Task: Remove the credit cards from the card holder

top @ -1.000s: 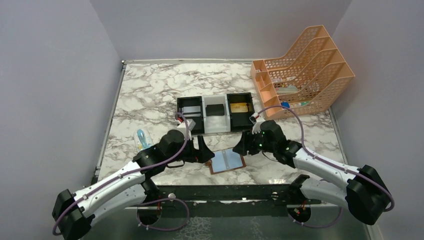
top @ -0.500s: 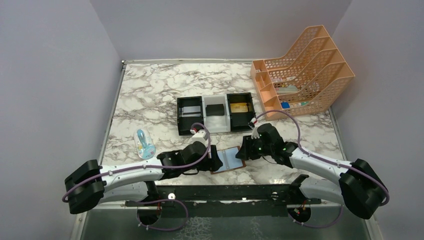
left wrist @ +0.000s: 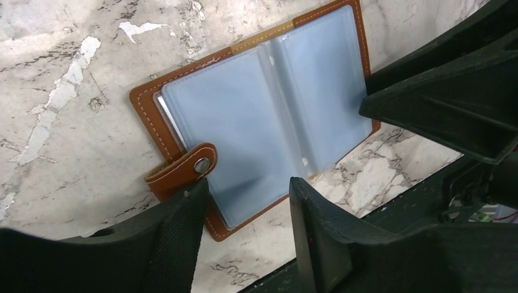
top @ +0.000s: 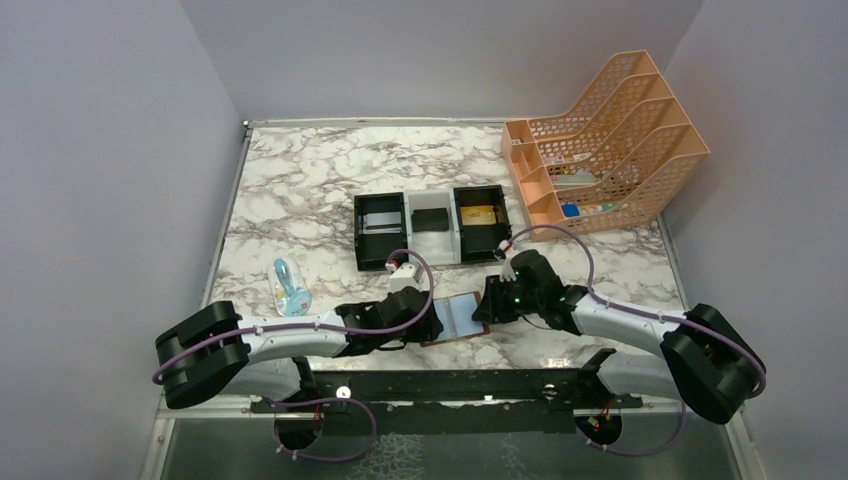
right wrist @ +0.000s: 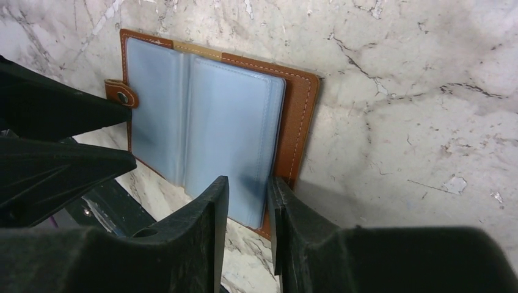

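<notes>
While the open card holder (top: 462, 318) lies flat at the near edge of the table (top: 300, 180), long axis left to right, the left gripper (left wrist: 247, 186) straddles its left edge with half-open jaws and the right gripper (right wrist: 247, 182) straddles its right edge with narrowly parted jaws, neither visibly gripping.

Your card holder (top: 462, 317) lies open and flat on the marble table (top: 300, 180), close to its near edge and slightly askew. It is brown leather with pale stitching, and its pale blue pockets (left wrist: 262, 116) face up on either side of the central fold. Its snap tab (left wrist: 183, 173) curls over one short end, with the metal stud showing. Your grey card (top: 378, 221) lies flat in the left compartment of the tray (top: 431, 252), farther back. Your gold card (top: 478, 214) lies flat in the right compartment.
</notes>
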Robot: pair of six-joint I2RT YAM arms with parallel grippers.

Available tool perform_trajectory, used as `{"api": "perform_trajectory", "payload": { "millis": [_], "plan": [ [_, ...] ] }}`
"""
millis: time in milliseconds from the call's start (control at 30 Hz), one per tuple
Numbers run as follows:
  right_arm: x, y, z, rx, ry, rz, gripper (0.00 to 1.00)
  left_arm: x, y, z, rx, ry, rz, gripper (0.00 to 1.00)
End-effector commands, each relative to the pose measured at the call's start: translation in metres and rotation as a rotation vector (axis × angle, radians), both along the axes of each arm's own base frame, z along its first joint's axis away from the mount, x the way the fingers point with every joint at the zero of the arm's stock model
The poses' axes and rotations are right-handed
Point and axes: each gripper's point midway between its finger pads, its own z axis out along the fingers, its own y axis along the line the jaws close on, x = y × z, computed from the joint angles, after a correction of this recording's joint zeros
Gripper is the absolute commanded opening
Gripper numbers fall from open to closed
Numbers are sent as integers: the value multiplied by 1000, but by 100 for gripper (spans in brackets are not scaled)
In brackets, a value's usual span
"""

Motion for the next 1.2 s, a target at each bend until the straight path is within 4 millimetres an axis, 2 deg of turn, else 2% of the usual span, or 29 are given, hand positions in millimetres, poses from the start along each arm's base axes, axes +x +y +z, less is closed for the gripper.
{"api": "perform_trajectory", "payload": {
  "millis": [0, 333, 467, 567, 700, 867, 1033, 1167],
  "plan": [
    [-9, 5, -4, 46, 34, 22, 29, 5, 0, -4, -32, -12, 57, 51],
    [-12, 32, 21, 241, 91, 15, 24, -2, 12, -22, -11, 24, 77, 46],
    [-7, 36, 21, 243, 100, 4, 21, -3, 11, -23, -9, 26, 73, 45],
    [-7, 37, 21, 236, 95, 19, 14, -3, 10, -22, -11, 26, 71, 45],
    [5, 20, 11, 124, 50, -49, 12, -1, 7, -15, -29, 12, 66, 46],
    [9, -5, -3, -10, 19, -107, 12, 1, 2, 2, -46, -11, 57, 60],
    [-4, -9, -15, -6, 58, -101, 12, -3, -5, 12, -9, -11, 27, 66],
    [-8, -9, -19, 4, 73, -103, 12, -7, -4, 4, 101, 1, 37, 69]
  ]
}}
